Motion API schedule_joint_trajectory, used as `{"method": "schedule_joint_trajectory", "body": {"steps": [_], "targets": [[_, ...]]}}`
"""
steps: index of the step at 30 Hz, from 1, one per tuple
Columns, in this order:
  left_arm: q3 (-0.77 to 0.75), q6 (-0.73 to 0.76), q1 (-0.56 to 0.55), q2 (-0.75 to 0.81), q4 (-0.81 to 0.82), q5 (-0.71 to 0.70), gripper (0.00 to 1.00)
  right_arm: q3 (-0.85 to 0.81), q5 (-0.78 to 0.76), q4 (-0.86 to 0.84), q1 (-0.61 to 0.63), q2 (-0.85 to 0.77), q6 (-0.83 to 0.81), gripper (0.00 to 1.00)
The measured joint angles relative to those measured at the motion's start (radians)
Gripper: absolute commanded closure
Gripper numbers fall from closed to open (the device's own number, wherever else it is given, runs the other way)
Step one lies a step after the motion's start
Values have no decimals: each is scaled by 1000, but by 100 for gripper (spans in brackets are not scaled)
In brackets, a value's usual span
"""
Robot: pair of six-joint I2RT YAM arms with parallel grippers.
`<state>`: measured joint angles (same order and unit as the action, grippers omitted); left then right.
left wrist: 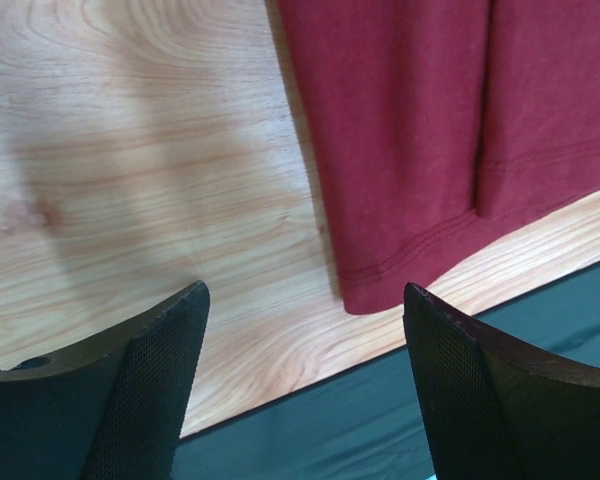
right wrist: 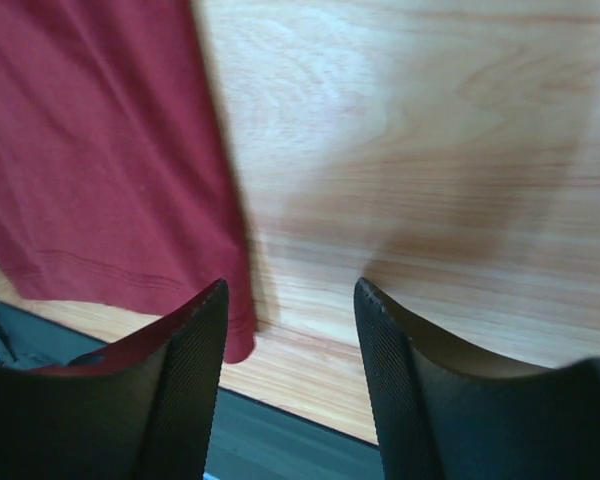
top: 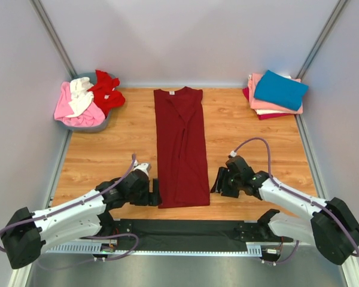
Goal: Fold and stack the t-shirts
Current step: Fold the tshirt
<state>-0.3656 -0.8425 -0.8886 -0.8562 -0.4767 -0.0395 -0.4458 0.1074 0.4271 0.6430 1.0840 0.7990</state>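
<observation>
The dark maroon t-shirt (top: 180, 146) lies flat in the table's middle, folded lengthwise into a long strip, collar at the far end. My left gripper (top: 155, 196) is open and empty just left of the shirt's near-left hem corner (left wrist: 365, 295). My right gripper (top: 216, 183) is open and empty just right of the near-right hem corner (right wrist: 235, 340). A teal-blue shirt (top: 280, 89) tops a folded stack with pink (top: 269, 105) beneath at the back right. Unfolded pink (top: 69, 110), white (top: 81, 95) and bright red (top: 106, 91) shirts are heaped at the back left.
The loose shirts lie in a grey basket (top: 102, 123) at the back-left corner. A dark mat (top: 185, 230) runs along the near edge between the arm bases. White walls close in the wooden table (top: 257, 137) on three sides.
</observation>
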Motion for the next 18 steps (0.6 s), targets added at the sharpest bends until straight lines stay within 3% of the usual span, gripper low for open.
{"method": "schedule_joint_trajectory", "body": {"steps": [8, 12, 15, 16, 17, 18], "targets": [[3, -51, -49, -23, 40, -21, 19, 11, 6, -32, 132, 18, 95, 44], [6, -67, -60, -30, 53, -26, 26, 23, 6, -51, 164, 13, 129, 46], [10, -77, -66, -51, 79, -26, 33, 45, 10, -87, 173, 8, 152, 58], [10, -80, -68, -63, 91, -26, 36, 53, 11, -102, 175, 9, 159, 68], [10, -85, -69, -77, 107, -26, 40, 61, 14, -116, 176, 11, 164, 72], [10, -85, -71, -90, 121, -27, 54, 69, 11, -130, 178, 16, 172, 74]]}}
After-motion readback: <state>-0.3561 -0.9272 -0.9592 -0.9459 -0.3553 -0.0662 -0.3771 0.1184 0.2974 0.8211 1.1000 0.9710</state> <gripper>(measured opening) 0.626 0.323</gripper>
